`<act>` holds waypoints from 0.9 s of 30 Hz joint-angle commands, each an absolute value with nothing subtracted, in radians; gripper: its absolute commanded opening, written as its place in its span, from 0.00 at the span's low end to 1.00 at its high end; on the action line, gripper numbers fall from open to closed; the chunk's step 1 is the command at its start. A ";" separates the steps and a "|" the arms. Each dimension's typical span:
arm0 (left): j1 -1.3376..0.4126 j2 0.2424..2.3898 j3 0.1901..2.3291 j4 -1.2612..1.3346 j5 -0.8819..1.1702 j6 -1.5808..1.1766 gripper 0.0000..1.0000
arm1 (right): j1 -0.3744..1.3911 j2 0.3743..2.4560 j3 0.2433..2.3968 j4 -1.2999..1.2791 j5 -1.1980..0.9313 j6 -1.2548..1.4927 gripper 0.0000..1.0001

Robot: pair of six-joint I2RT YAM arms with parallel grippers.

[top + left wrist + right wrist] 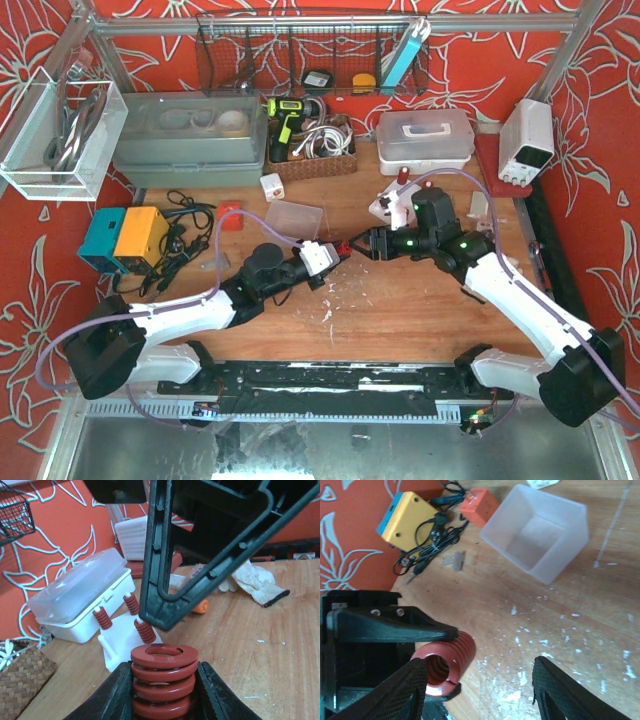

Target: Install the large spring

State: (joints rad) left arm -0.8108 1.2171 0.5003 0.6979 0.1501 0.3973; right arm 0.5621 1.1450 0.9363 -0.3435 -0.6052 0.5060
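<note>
left end effector (164, 672): pinching large spring (162, 687), presenting its free end
right end effector (481, 669): hanging spread, guessing handover

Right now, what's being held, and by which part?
The left gripper clamps the large red spring by its coil sides; the right gripper holds nothing.

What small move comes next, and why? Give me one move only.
Probably shift the right tool sideways until the large spring sits centred between its open fingers. The left tool is shut on the spring, presenting it. In the right wrist view the spring lies close beside one finger rather than mid-gap, so closing now might grip it poorly.
</note>
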 commanded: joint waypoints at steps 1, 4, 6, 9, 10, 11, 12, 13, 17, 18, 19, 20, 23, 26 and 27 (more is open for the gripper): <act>-0.819 1.222 0.511 0.778 0.144 0.420 0.07 | 0.589 1.165 0.965 -0.315 -0.695 0.495 0.62; -0.821 1.228 0.512 0.775 0.142 0.422 0.06 | 0.605 1.176 0.970 -0.314 -0.701 0.482 0.63; -0.824 1.229 0.514 0.772 0.144 0.421 0.06 | 0.615 1.183 0.974 -0.319 -0.700 0.471 0.63; -0.827 1.232 0.514 0.769 0.144 0.422 0.06 | 0.627 1.199 0.982 -0.326 -0.694 0.459 0.62; -0.827 1.233 0.516 0.769 0.143 0.422 0.06 | 0.630 1.204 0.984 -0.328 -0.692 0.457 0.62; -0.828 1.234 0.515 0.769 0.142 0.422 0.06 | 0.633 1.210 0.985 -0.328 -0.690 0.456 0.62; -0.829 1.235 0.516 0.769 0.142 0.421 0.06 | 0.635 1.217 0.987 -0.328 -0.686 0.456 0.61; -0.830 1.236 0.515 0.768 0.141 0.422 0.06 | 0.639 1.225 0.989 -0.331 -0.683 0.452 0.61; -0.835 1.238 0.517 0.769 0.138 0.423 0.06 | 0.644 1.250 0.991 -0.337 -0.677 0.445 0.55; -0.835 1.239 0.517 0.770 0.137 0.424 0.06 | 0.643 1.253 0.991 -0.337 -0.676 0.445 0.52; -0.836 1.239 0.516 0.770 0.134 0.424 0.07 | 0.644 1.254 0.990 -0.337 -0.676 0.444 0.49; -0.837 1.241 0.516 0.770 0.129 0.424 0.07 | 0.645 1.256 0.990 -0.338 -0.675 0.442 0.45; -0.838 1.244 0.516 0.770 0.117 0.422 0.12 | 0.646 1.246 0.988 -0.339 -0.659 0.437 0.32; -0.839 1.249 0.515 0.767 0.099 0.416 0.24 | 0.644 1.235 0.986 -0.342 -0.633 0.432 0.22; -0.839 1.250 0.514 0.765 0.090 0.411 0.32 | 0.645 1.232 0.987 -0.343 -0.623 0.431 0.19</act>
